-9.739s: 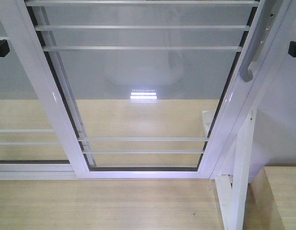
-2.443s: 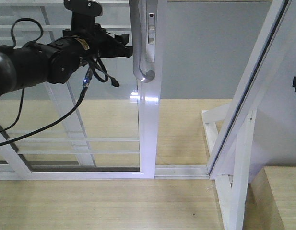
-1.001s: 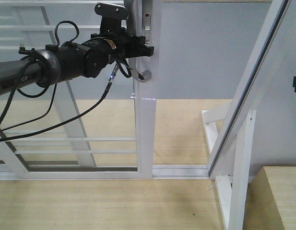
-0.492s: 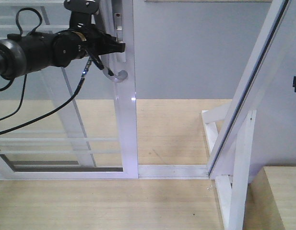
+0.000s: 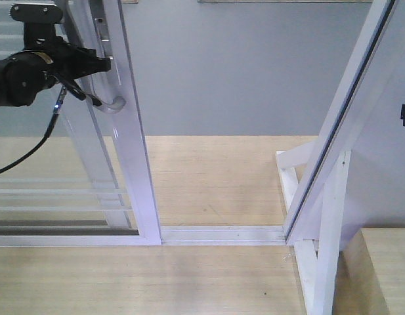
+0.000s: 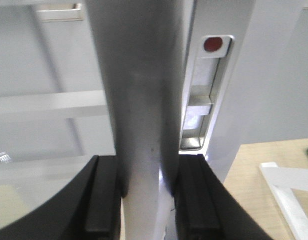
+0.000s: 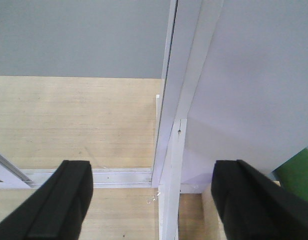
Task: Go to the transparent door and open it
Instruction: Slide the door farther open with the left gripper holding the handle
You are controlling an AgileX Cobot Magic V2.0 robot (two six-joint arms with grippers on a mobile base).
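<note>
The tall clear-glass sliding door in a white frame stands upright at the left of the front view, its long axis vertical, its handle-bearing upright leaning slightly in the picture. A wide gap lies between that upright and the white fixed frame post on the right, with the white floor track bare between them. The grey curved pull handle runs vertically along the upright, its lower end hooking outward. The black left arm reaches in horizontally from the left edge. The left claw is clamped on the handle, one black pad on each side. The right claw hangs spread wide apart, well clear of the door, facing the frame post.
</note>
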